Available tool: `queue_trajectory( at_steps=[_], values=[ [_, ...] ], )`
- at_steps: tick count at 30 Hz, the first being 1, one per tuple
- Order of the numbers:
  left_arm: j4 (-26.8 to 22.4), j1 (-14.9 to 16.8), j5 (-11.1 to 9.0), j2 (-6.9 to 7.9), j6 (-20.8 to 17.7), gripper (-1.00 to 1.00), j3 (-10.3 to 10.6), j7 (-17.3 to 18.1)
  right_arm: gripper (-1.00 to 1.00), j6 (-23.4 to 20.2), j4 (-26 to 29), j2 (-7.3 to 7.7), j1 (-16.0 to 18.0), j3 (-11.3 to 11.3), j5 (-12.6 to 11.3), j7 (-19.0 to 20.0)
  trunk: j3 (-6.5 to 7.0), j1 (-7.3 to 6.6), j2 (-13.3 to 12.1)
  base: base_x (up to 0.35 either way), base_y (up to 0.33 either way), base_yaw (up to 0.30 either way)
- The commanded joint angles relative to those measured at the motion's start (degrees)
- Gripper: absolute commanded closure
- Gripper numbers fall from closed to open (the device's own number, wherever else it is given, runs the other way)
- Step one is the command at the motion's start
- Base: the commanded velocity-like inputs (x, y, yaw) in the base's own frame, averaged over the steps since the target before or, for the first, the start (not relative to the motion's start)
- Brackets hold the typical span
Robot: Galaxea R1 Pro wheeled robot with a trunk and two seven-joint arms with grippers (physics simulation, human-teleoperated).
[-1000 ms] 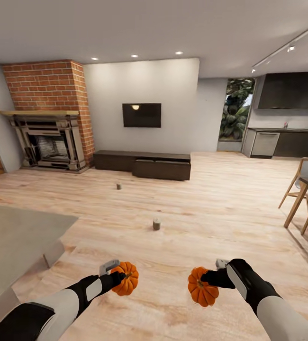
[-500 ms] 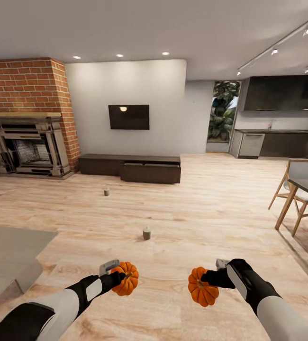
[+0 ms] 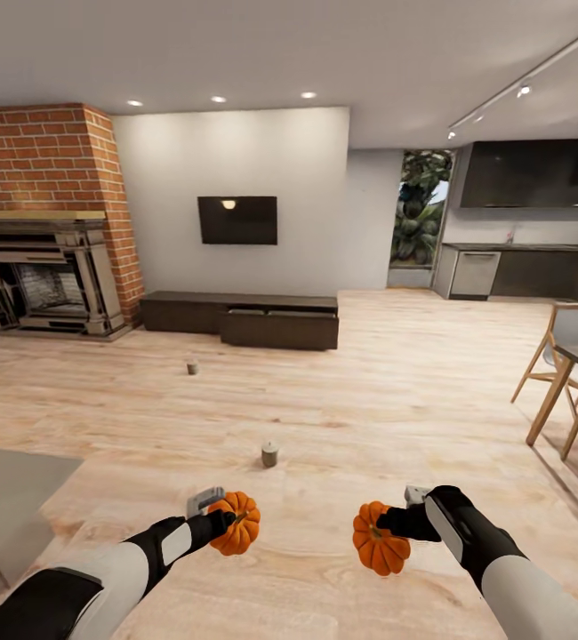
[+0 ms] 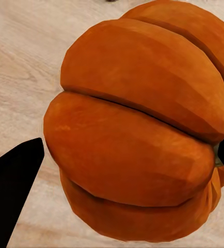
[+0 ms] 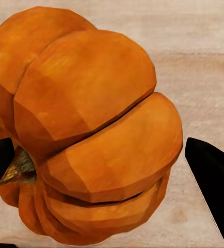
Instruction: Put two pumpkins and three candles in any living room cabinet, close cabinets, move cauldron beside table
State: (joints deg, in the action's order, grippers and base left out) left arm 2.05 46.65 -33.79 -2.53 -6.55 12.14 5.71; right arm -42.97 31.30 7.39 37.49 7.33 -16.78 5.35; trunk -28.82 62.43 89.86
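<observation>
I carry one orange pumpkin [image 3: 238, 535] in my left gripper [image 3: 228, 523] and a second pumpkin [image 3: 380, 539] in my right gripper [image 3: 387, 526], both held above the wooden floor. Each wrist view shows its pumpkin [image 4: 138, 129] [image 5: 89, 134] squeezed between black fingers [image 4: 11, 191] [image 5: 212, 178]. Two candles stand on the floor ahead: a near one [image 3: 270, 455] and a farther one [image 3: 192, 366]. The long dark brown cabinet [image 3: 240, 319] runs along the far wall under the TV, its right section jutting forward. A corner of the grey coffee table [image 3: 4, 498] lies at the lower left.
A brick fireplace [image 3: 44, 231] stands at the far left. A dining table with wooden chairs [image 3: 573, 373] is at the right edge. Dark kitchen cupboards [image 3: 529, 222] fill the back right. Open wooden floor stretches between me and the cabinet.
The whole view has swung to the right, so fireplace, cabinet and candles slid left and the coffee table shrank at the corner. Both grippers keep their pumpkins in the same pose.
</observation>
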Motion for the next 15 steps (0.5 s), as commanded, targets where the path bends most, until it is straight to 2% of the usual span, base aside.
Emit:
queue_trajectory(
  at_steps=[1, 4, 11, 15],
  values=[
    [0.1, 0.1, -0.7, -0.02, 0.0, 1.0, 0.3, 0.3, 1.0, -0.2, 0.1, 0.08, 0.0, 0.3, -0.3, 0.1, -0.06, 0.03, 0.0, 0.334, -0.093, 0.0],
    [0.1, 0.1, -0.7, -0.02, 0.0, 1.0, 0.3, 0.3, 1.0, -0.2, 0.1, 0.08, 0.0, 0.3, -0.3, 0.1, -0.02, 0.03, 0.0, 0.334, -0.101, -0.091],
    [0.2, 0.1, -0.7, -0.02, 0.0, 1.0, 0.3, 0.3, 1.0, -0.2, 0.1, 0.08, 0.0, 0.3, -0.3, 0.1, 0.2, 0.03, 0.0, 0.321, -0.161, -0.217],
    [0.1, 0.1, -0.7, -0.02, 0.0, 1.0, 0.3, 0.3, 1.0, -0.2, 0.1, 0.08, 0.0, 0.3, -0.3, 0.1, 0.24, 0.03, 0.0, 0.297, -0.213, -0.078]
  ],
)
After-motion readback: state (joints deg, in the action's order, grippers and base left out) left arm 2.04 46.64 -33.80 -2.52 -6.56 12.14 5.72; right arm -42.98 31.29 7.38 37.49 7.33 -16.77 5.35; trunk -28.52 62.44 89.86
